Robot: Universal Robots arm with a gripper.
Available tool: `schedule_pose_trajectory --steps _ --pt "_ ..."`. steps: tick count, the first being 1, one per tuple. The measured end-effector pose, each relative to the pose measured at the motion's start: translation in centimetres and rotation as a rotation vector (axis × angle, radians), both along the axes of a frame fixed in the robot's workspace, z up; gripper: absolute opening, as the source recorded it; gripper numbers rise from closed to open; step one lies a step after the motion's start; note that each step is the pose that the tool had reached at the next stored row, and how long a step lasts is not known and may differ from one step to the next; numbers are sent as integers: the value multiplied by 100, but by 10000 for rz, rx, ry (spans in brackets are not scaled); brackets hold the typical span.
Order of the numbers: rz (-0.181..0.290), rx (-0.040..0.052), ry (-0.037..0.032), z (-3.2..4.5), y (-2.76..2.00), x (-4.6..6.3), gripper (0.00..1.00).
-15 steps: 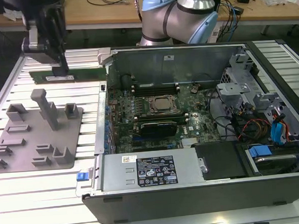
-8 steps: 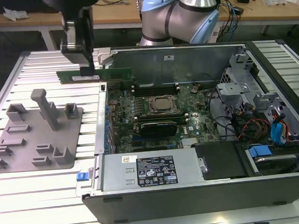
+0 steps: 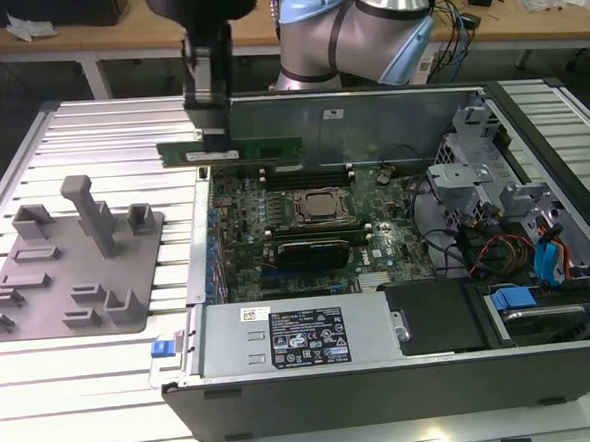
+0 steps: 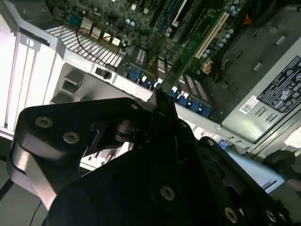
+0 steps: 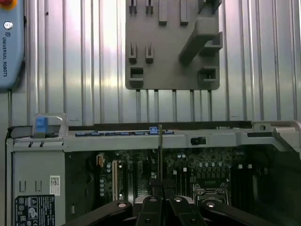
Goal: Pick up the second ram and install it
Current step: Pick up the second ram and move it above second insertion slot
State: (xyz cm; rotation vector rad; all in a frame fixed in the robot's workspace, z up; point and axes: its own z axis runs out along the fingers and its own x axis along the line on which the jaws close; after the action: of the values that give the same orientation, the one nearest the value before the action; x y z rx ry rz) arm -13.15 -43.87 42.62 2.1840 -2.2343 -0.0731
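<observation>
Hidden: in the second wrist view the tool's (image 4: 160, 101) own black body covers most of the grip. The second ram (image 5: 160, 150) is just a thin edge-on line in the first wrist view.
Around: motherboard (image 3: 239, 199) below the tool, grey fixture plate (image 3: 39, 287) off to its side on the desk (image 3: 104, 373).
Tool: clamped on the second ram, up above the PC case (image 3: 368, 101).
Ram: level, long axis along the case's back wall.

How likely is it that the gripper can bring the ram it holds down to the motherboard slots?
Probably yes: the gripper holds the second ram level above the open case, and the long black slots below it look uncovered.
</observation>
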Motion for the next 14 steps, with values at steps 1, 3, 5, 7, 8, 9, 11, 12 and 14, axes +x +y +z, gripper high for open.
schedule_pose_trajectory --steps 1,3,5,7,8,9,11,12,14 --pt "-1 1 -1 -17 0 126 9" --pt "-1 0 0 -35 0 289 9" --pt "-2 0 1 -51 0 438 9" --pt "-2 1 0 -66 0 578 9" --pt "-1 0 1 -73 0 636 9" --pt "-2 0 1 -79 0 674 9" --pt "-2 0 10 -110 0 802 9" --pt "-1 0 23 -142 6 880 9" --pt "-2 -1 43 -199 23 961 9"
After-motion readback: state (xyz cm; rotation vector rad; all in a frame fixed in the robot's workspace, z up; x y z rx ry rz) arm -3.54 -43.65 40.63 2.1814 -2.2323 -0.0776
